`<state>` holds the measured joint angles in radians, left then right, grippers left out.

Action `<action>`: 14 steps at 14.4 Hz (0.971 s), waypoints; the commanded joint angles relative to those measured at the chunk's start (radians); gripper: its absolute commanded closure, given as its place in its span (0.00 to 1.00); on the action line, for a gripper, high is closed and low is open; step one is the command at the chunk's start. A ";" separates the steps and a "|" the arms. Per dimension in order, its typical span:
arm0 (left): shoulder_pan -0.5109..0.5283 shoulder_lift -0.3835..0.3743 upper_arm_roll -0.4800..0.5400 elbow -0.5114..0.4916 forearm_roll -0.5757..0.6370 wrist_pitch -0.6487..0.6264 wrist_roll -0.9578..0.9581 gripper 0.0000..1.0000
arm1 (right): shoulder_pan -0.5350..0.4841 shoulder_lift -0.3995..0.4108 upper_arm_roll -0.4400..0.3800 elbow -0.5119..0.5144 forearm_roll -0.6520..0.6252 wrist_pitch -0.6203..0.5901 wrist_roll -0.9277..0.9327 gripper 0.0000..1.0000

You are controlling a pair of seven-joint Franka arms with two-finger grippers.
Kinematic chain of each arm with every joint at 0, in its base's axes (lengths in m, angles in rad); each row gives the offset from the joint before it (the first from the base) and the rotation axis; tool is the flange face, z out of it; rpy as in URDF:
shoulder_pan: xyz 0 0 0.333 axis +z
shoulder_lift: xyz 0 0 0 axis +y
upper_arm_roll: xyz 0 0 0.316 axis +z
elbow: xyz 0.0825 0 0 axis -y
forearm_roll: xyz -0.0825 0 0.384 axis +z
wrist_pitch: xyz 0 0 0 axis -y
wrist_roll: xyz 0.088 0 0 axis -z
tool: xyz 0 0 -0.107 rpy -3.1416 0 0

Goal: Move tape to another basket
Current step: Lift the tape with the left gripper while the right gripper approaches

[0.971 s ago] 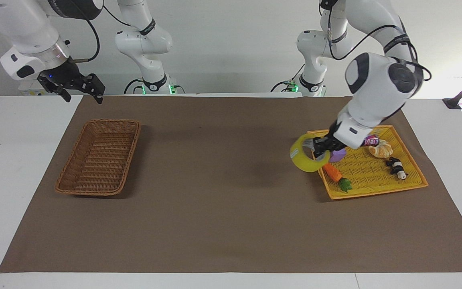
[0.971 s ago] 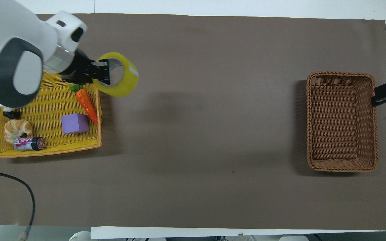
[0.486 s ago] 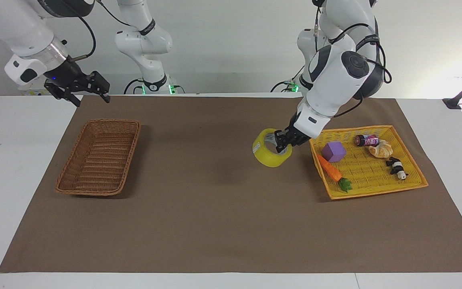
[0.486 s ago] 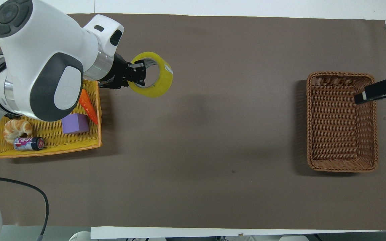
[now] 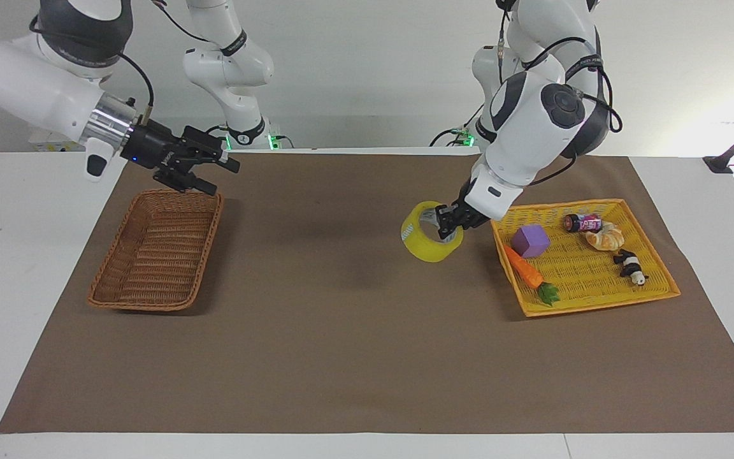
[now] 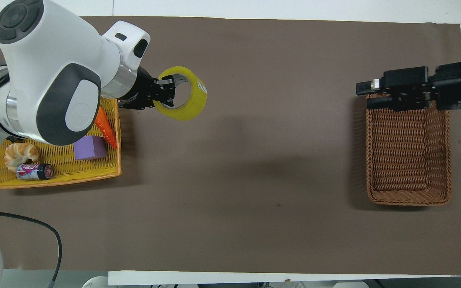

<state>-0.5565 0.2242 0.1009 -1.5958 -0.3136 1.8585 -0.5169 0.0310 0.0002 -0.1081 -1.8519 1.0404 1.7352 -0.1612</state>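
Observation:
The yellow tape (image 5: 427, 245) (image 6: 192, 106) hangs tilted well above the brown mat, beside the yellow tray on the side toward the table's middle. My left gripper (image 5: 445, 228) (image 6: 166, 90) is shut on the roll's wall, one finger inside the core. The brown wicker basket (image 5: 150, 248) (image 6: 408, 156) lies at the right arm's end of the table with nothing in it. My right gripper (image 5: 225, 178) (image 6: 363, 97) hovers open over one short end of the basket, pointing toward the table's middle, holding nothing.
The yellow tray (image 5: 596, 305) (image 6: 54, 182) at the left arm's end holds a carrot (image 5: 525, 271), a purple block (image 5: 529, 241), a can (image 5: 583, 223), a croissant (image 5: 604, 238) and a panda toy (image 5: 628, 264). Brown mat (image 5: 341, 319) lies between tray and basket.
My left gripper carried the tape off the tray's edge toward the table's middle, then nearly stopped. My right gripper swung from outside the basket to over its end.

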 commanded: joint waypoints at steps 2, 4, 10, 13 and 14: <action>-0.025 -0.017 0.008 0.002 -0.021 -0.027 -0.003 1.00 | 0.182 0.041 0.005 -0.067 0.177 0.265 -0.011 0.01; -0.029 -0.017 0.008 0.002 -0.021 -0.025 -0.006 1.00 | 0.249 0.095 0.005 -0.067 0.275 0.314 -0.009 0.01; -0.036 -0.017 0.008 0.001 -0.021 -0.030 -0.009 1.00 | 0.398 0.147 0.005 -0.062 0.359 0.454 0.058 0.01; -0.036 -0.017 0.010 0.004 -0.021 -0.027 -0.009 1.00 | 0.460 0.155 0.005 -0.056 0.359 0.509 0.077 0.01; -0.036 -0.017 0.010 0.004 -0.021 -0.027 -0.009 1.00 | 0.466 0.155 0.005 -0.056 0.359 0.512 0.077 0.01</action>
<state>-0.5812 0.2239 0.0963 -1.5958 -0.3156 1.8494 -0.5173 0.4777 0.1533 -0.0996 -1.9127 1.3815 2.2256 -0.0948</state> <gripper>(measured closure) 0.780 0.004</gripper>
